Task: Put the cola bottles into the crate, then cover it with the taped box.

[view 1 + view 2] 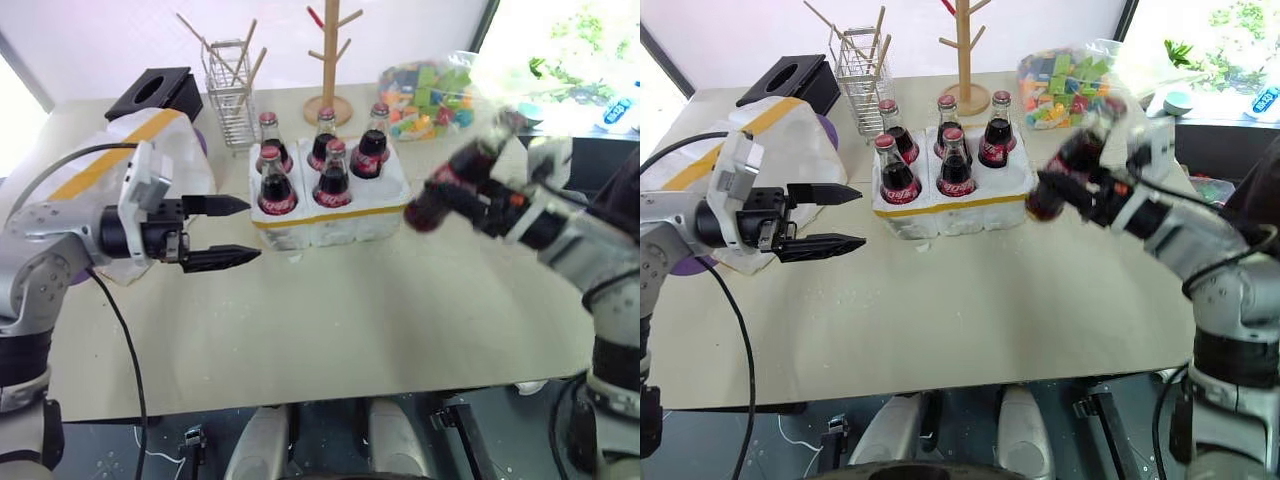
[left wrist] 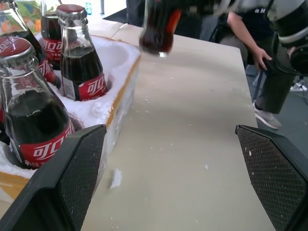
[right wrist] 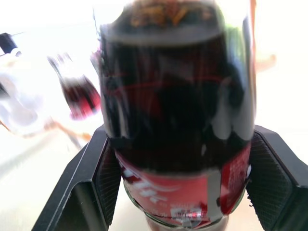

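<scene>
We see the right hand [image 1: 470, 195] gripping 1 cola bottle [image 1: 450, 185] beside the crate [image 1: 330, 215], which holds 5; left hand [image 1: 235, 232] open over bare surface [image 1: 380, 310].

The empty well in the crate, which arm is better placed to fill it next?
Right. The right gripper is shut on the sixth cola bottle, lifted off the table just right of the crate, where five bottles already stand. The left gripper is open and empty on the crate's other side.

The right hand [image 1: 480, 195] and its cola bottle [image 1: 455, 180] are motion-blurred.
</scene>
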You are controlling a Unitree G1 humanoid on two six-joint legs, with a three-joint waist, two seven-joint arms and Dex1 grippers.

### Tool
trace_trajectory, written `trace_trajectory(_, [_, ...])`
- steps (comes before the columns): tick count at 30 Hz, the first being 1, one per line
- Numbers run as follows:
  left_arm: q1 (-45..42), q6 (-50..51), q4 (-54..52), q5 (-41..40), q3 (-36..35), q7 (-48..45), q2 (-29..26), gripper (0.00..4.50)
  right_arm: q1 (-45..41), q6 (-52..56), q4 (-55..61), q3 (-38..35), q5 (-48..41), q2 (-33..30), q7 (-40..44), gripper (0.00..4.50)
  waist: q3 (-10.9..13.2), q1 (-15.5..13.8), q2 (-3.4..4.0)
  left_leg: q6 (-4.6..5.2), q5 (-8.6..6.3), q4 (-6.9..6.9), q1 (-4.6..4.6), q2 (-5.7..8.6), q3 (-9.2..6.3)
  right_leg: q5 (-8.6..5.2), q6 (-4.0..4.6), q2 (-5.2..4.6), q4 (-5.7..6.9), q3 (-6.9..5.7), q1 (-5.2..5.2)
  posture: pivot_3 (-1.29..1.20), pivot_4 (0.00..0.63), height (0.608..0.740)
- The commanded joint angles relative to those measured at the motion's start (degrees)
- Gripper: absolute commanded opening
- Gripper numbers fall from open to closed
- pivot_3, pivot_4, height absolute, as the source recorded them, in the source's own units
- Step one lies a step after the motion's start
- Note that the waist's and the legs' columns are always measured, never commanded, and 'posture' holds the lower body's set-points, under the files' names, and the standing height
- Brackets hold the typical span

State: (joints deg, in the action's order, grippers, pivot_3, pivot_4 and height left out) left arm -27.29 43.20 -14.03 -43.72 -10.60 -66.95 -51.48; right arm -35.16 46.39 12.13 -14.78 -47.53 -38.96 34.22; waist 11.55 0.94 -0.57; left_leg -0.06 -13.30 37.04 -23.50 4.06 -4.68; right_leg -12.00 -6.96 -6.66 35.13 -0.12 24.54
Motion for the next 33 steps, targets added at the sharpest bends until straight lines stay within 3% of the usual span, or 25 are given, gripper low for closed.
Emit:
trace_trajectory(1, [-0.73,-2.13,-0.14,0.75,-1.19,0.78,-0.22,4.5,-8.5,-4.2,-6.33,4.83,4.72,2.45,1.91,2.86,0.0,0.09,0.0,0.0,0.0,0.01,0.01,-0.01,0.0,0.02,-0.03,0.02,0.0,0.0,0.0,0.0,0.15,0.74])
trace_trajectory(5, [-1.23,-2.83,-0.26,0.9,-1.07,1.97,0.37,4.5,-13.29,-8.09,-15.37,9.35,11.11,5.94,2.53,2.86,0.01,-0.44,-0.04,-0.01,0.0,0.01,-0.01,0.02,-0.01,0.04,-0.05,0.01,0.0,0.0,0.0,0.0,0.15,0.74])
trace_trajectory(11, [0.17,-3.07,-1.28,0.6,-2.2,3.06,-0.42,4.5,-14.0,-12.71,-24.55,15.27,21.88,7.47,1.29,2.86,0.02,-0.18,-0.04,-0.01,0.0,-0.01,-0.19,0.12,-0.01,0.05,-0.06,-0.07,0.0,0.0,0.15,0.0,0.15,0.74])
trace_trajectory(18, [1.33,-3.62,-1.19,0.81,-3.04,3.81,-0.88,4.5,-12.37,-11.72,-24.78,15.01,23.92,8.28,1.52,2.86,0.02,-0.45,-0.03,-0.17,0.1,0.02,-0.19,0.09,-0.08,0.06,-0.04,-0.01,0.17,0.0,0.21,0.0,0.15,0.74])
trace_trajectory(20, [1.17,-3.79,-0.71,1.11,-2.82,3.86,-0.77,4.5,-11.75,-10.63,-24.81,15.42,24.23,8.75,1.52,3.89,0.02,-0.49,-0.04,-0.19,0.12,0.09,-0.19,0.1,-0.1,0.06,-0.04,-0.01,0.14,-0.01,0.15,0.0,0.15,0.74])
trace_trajectory(22, [1.02,-3.96,0.05,1.54,-2.78,3.92,-0.86,4.5,-11.5,-10.3,-24.49,15.34,24.62,9.19,1.22,4.47,0.02,-0.32,-0.04,-0.19,0.12,0.11,-0.17,0.11,-0.09,0.06,-0.04,-0.01,0.11,-0.01,0.1,0.0,0.15,0.74])
trace_trajectory(24, [1.17,-4.14,0.94,2.22,-3.03,3.87,-1.35,4.5,-11.05,-9.98,-23.05,14.93,24.58,9.22,1.16,4.47,0.02,-0.21,-0.04,-0.19,0.12,0.07,-0.1,0.1,-0.08,0.06,-0.05,-0.01,0.13,0.0,0.09,0.0,0.15,0.74])
trace_trajectory(29, [4.38,-3.54,2.71,2.96,-7.31,1.75,-6.35,4.5,-8.38,-5.34,-14.47,10.9,20.87,5.5,3.45,4.47,0.02,-0.14,-0.03,-0.19,0.11,-0.06,-0.07,0.07,-0.1,0.06,-0.04,0.03,0.19,-0.01,0.15,0.0,0.15,0.74])
trace_trajectory(33, [14.42,-3.25,7.89,5.97,-19.76,-7.5,-18.59,4.5,-3.76,3.39,-2.28,2.93,12.5,-4.86,9.51,4.47,0.08,-0.09,0.02,-0.09,0.05,-0.12,-0.3,0.06,-0.04,0.05,-0.04,0.0,0.18,0.0,0.43,0.0,0.15,0.74])
